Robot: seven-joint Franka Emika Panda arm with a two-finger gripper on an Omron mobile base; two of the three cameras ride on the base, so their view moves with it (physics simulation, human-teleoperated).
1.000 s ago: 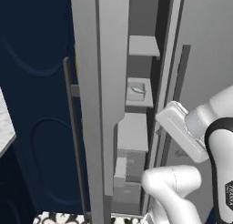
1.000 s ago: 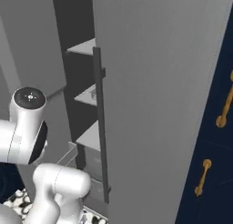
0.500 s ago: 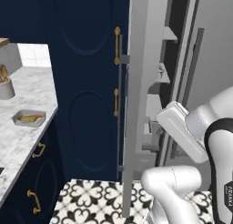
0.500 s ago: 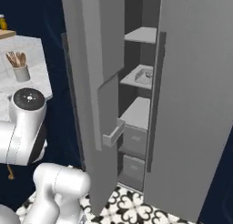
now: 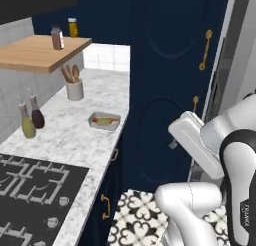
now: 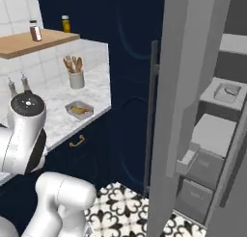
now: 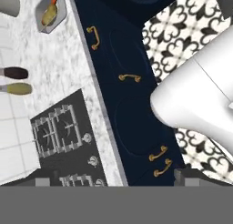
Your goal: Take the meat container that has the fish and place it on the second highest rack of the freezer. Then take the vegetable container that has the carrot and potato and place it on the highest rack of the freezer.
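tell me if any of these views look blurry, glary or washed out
Left base view: soft, slightly blurred render; the vegetable container shows few details. Right base view: even flat light, no glare on the freezer door. Hand view: sharper, the stove crisp, no hard shadows.

Stovetop [image 5: 35,190] running off the bottom and left edges in the left base view, knobs too small to read. Same stovetop in the hand view, lower part lost behind the grey band. Tray [image 7: 51,12] on the marble counter [image 5: 75,135] clipped by the top edge of the hand view; orange and yellow contents too blurred to name. Cup [image 7: 10,3] cut off at the top left corner there. Container [image 6: 227,92] on a freezer shelf [image 6: 212,97] in the right base view, contents too small to tell, shelf partly masked by the open grey door [image 6: 185,86]. Gripper [image 7: 116,181] barely peeking above the band; spread of the fingertips not readable.
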